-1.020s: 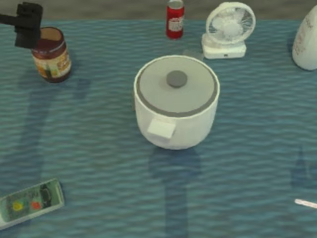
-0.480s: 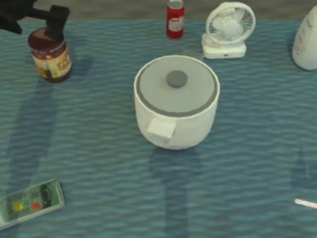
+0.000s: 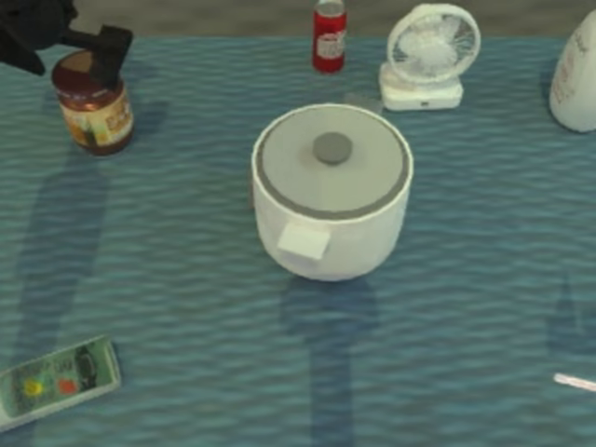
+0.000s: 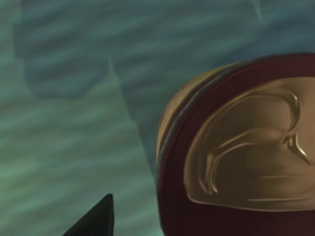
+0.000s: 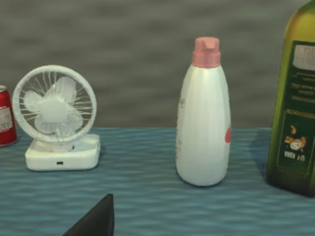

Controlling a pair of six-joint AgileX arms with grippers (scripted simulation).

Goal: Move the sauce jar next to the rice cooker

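Task was barely begun: the small dark reddish-brown glass sauce jar (image 3: 91, 107) with its brown round lid and yellow-orange label stood upright near the worktop's far-left corner, well apart from the large round white rice cooker (image 3: 331, 189) at mid-worktop. No lift yet, judging by how squarely the jar sat on the cloth. Left to do: grip, carry, set down beside the cooker.

The black left gripper (image 3: 86, 56) hung over the jar's lid at that far-left corner; one dark finger (image 3: 110, 54) dropped past the lid's rim. Couldn't tell how wide the fingers stood or whether they had hold of anything. Right arm wasn't in the top view; its wrist cam faced the far edge.

Materials: lid looked glossy w/ embossed ridges in the left wrist view (image 4: 251, 152), glass dark and smooth. Cooker was matte white, grey-ringed lid, grey centre knob, square front tab. Worktop (image 3: 186, 279) was a rippled blue-green surface.
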